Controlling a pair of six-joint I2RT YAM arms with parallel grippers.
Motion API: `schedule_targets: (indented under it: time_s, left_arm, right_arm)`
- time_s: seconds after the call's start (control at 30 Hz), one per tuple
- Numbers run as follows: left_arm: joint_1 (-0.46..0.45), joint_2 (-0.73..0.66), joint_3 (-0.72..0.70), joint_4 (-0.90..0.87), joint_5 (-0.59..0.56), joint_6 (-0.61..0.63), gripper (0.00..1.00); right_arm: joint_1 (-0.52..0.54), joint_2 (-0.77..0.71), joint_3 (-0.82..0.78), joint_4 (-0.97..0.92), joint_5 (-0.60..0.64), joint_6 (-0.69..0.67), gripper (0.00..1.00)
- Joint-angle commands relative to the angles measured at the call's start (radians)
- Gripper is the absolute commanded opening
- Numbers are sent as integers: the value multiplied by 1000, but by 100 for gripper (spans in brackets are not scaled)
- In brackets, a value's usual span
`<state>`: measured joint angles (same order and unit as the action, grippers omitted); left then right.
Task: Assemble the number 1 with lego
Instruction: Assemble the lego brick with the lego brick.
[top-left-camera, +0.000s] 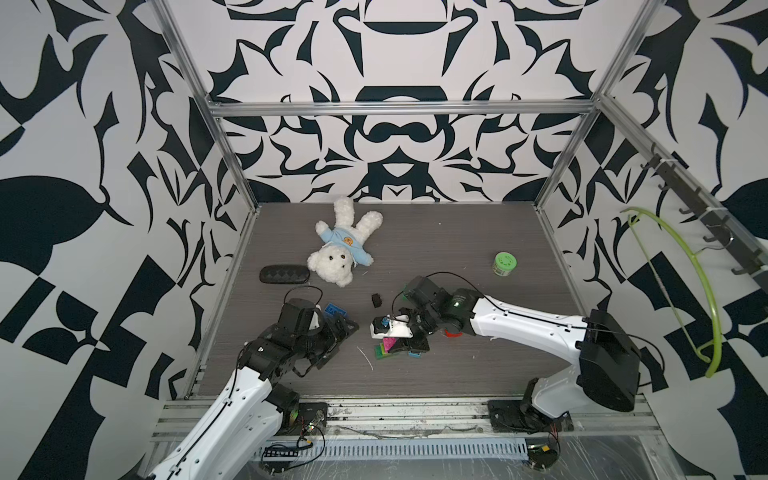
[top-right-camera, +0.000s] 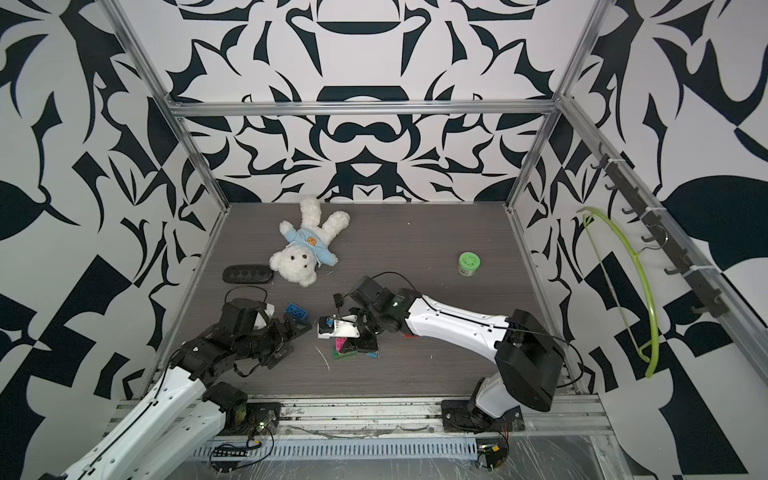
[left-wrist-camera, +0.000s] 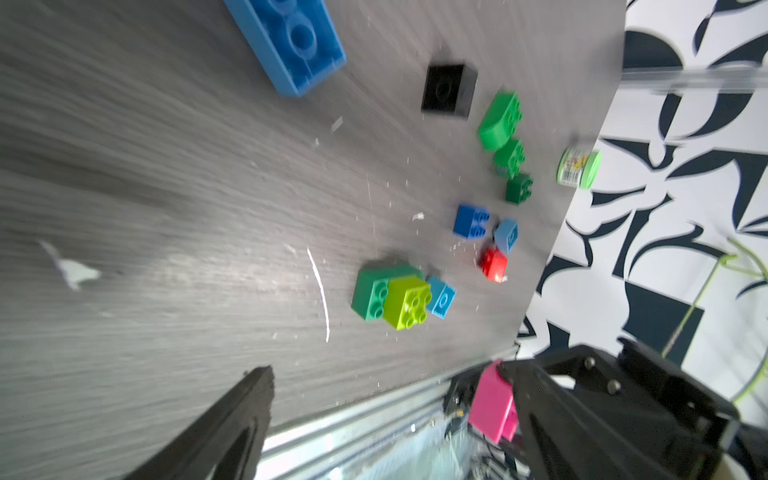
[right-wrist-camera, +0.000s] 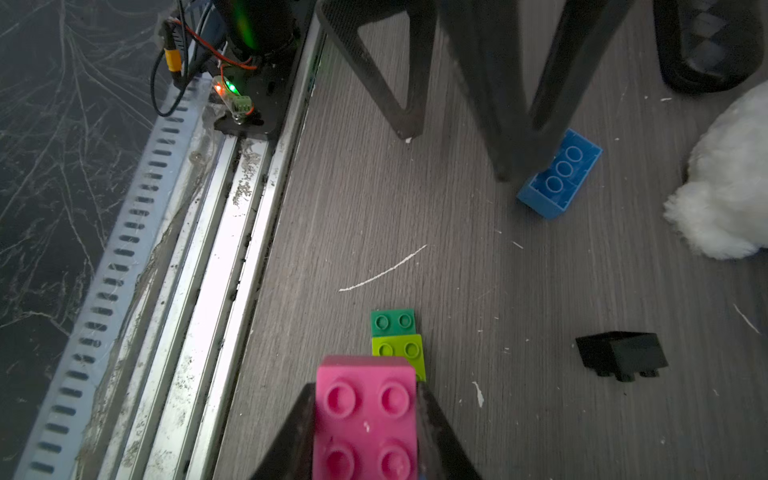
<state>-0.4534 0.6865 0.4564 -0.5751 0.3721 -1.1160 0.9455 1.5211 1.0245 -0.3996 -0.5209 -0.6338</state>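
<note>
- Fingers (right-wrist-camera: 291, 440) of right gripper (right-wrist-camera: 365, 388) were clamped on pink brick (right-wrist-camera: 365, 419), its studs facing the wrist camera.
- Pink brick hung over lime brick (right-wrist-camera: 399, 353), which sat on green brick (right-wrist-camera: 392, 322). Couldn't tell whether pink touched lime.
- Light-blue brick (left-wrist-camera: 441, 297) lay a little apart from that stack.
- Left gripper (right-wrist-camera: 461, 149) was spread wide with nothing between its fingers. Its tips were raised, near long blue brick (right-wrist-camera: 561, 174) but clear of it.
- Black brick (top-left-camera: 377, 300) lay tipped and alone, between the grippers and teddy (top-left-camera: 336, 249).
- Loose on table (top-left-camera: 436, 232), in left wrist view: green row (left-wrist-camera: 500, 120) of three, small blue brick (left-wrist-camera: 470, 220), second light-blue brick (left-wrist-camera: 508, 235), red brick (left-wrist-camera: 493, 264).
- Jar (top-left-camera: 504, 263) stood well apart, far right. Dark case (top-left-camera: 284, 274) lay by teddy's head.
</note>
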Motion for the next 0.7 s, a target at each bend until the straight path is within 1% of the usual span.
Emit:
schedule_targets:
  time_s: [0.0,0.1,0.2,0.33,0.4,0.47,0.57,0.67]
  left_arm:
    - [5,5,-54,102,93,-27,95]
    - [5,-23,-88,167,77,-37,95]
    - [4,-35,-102,192,56,-27,95]
    - [5,-42,-93,170,57,14,95]
    - [4,-57,-96,156,53,29,95]
    - [5,-86,-120,164,49,-4,93]
    - [4,-124,-162,244,53,-73,91]
    - [5,-129,-178,280,65,-83,90]
  right_arm:
    - [-46,2,28,10,-79,-41,11]
    - [-74,28,42,-38,-109,-96,12]
    - [-81,56,63,-67,-125,-109,12]
    - [-74,60,22,-13,-144,-123,13]
    - [-65,58,-6,18,-110,-159,13]
    - [-61,77,19,-3,-69,-166,13]
    - [-49,108,60,-41,-74,-172,13]
    - [-31,131,74,-40,-71,-187,13]
